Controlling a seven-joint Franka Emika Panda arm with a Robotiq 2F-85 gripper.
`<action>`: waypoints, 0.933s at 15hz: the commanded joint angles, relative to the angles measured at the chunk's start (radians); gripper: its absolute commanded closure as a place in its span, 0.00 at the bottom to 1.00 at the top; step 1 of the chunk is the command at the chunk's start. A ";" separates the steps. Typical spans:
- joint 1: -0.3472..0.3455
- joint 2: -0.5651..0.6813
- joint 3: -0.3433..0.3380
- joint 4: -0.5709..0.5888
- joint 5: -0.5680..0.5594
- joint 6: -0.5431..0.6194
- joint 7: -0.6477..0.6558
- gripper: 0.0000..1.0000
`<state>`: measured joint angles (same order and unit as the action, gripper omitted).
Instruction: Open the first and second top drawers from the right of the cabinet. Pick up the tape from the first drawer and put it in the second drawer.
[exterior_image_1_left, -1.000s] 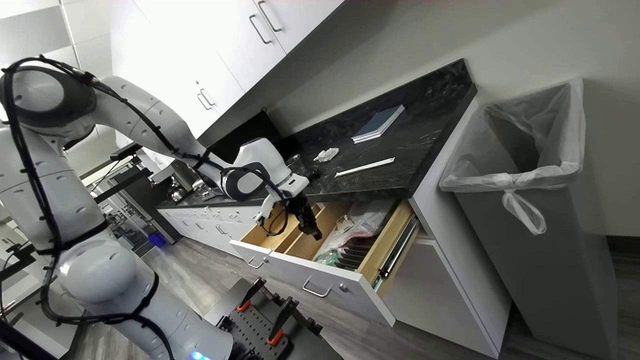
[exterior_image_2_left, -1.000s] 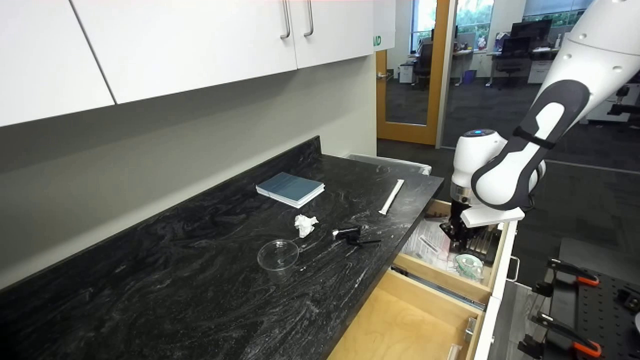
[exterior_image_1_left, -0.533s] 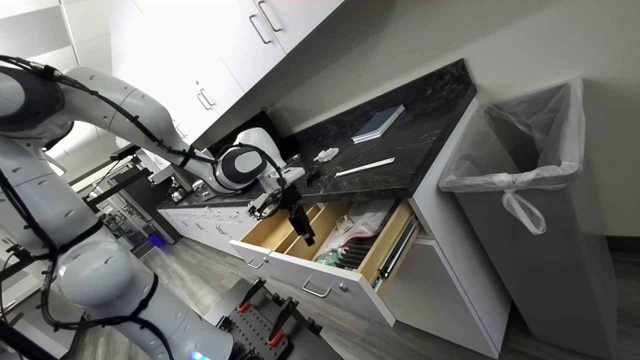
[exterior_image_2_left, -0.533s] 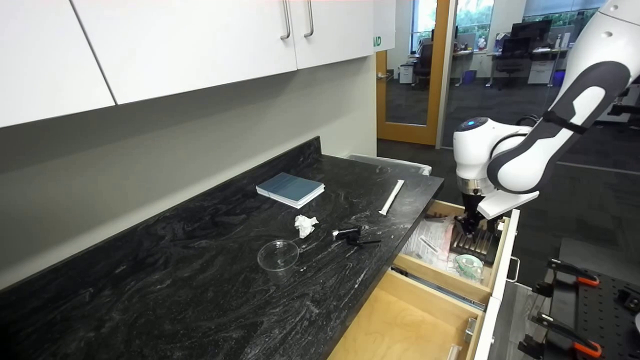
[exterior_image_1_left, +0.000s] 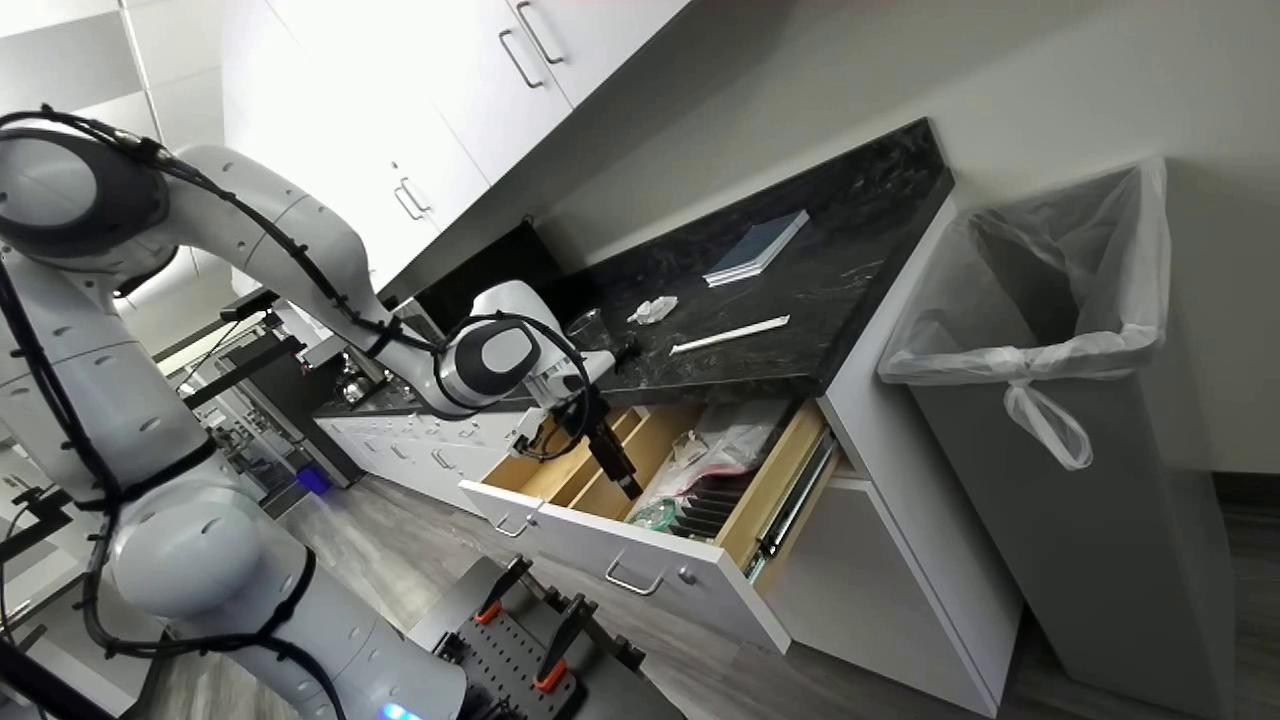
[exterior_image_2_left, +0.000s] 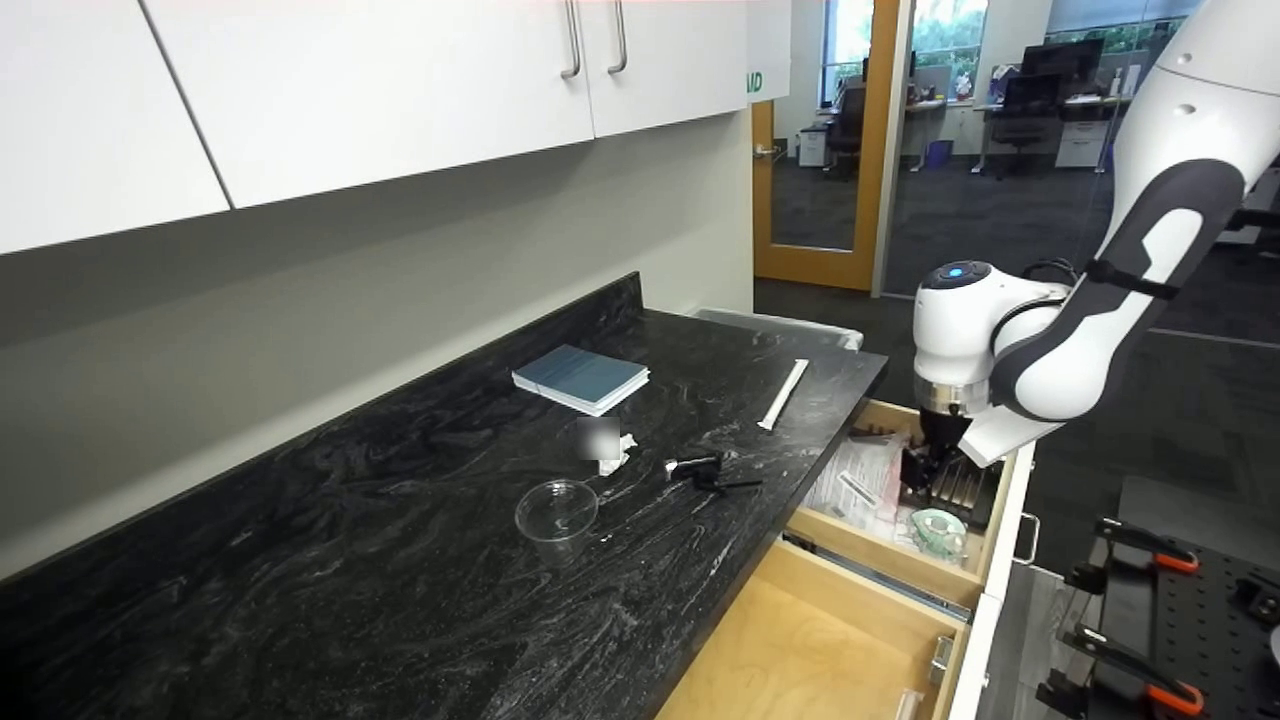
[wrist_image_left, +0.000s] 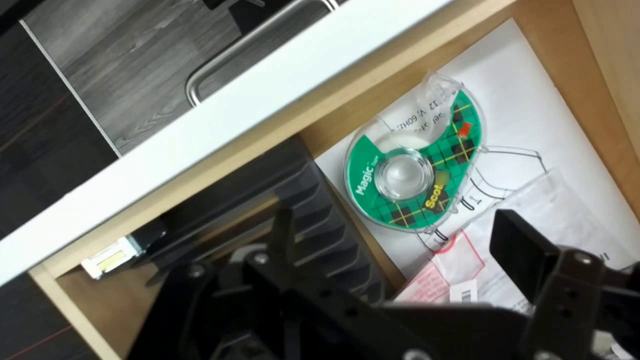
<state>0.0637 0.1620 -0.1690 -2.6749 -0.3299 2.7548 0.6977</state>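
In the wrist view my gripper (wrist_image_left: 400, 240) is open, its black fingers (wrist_image_left: 522, 252) wide apart and nothing between them. The tape (wrist_image_left: 404, 175), a green dispenser, lies flat on white paper inside the first drawer (exterior_image_2_left: 1012, 500), just beyond the fingertips. Both exterior views show the gripper (exterior_image_1_left: 630, 488) low over that drawer, and the tape (exterior_image_2_left: 938, 533) sits near its front panel. The first drawer is pulled out of the white cabinet (exterior_image_1_left: 900, 580). Beside it the second drawer (exterior_image_2_left: 800, 650) is pulled out too, its light wood bottom visible.
A black slotted tray (wrist_image_left: 320, 200) and clear plastic bags (wrist_image_left: 565, 225) share the first drawer with the tape. The black countertop (exterior_image_2_left: 690, 590) overhangs both drawers' backs. On it are a clear cup (exterior_image_2_left: 556, 515) and a book (exterior_image_2_left: 580, 378). A bin (exterior_image_1_left: 1080, 480) stands beyond the cabinet's end.
My gripper rose slightly and shifted toward the drawer front, then came down again. Its jaws, shut a second ago, now stand apart. The tape and both drawers have stayed put.
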 joint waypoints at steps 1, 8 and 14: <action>0.004 0.061 -0.019 -0.013 -0.010 0.088 0.007 0.00; 0.043 0.181 -0.044 0.006 0.087 0.186 -0.047 0.00; 0.087 0.258 -0.044 0.030 0.230 0.278 -0.090 0.00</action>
<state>0.1309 0.3786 -0.2097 -2.6640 -0.1804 2.9778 0.6489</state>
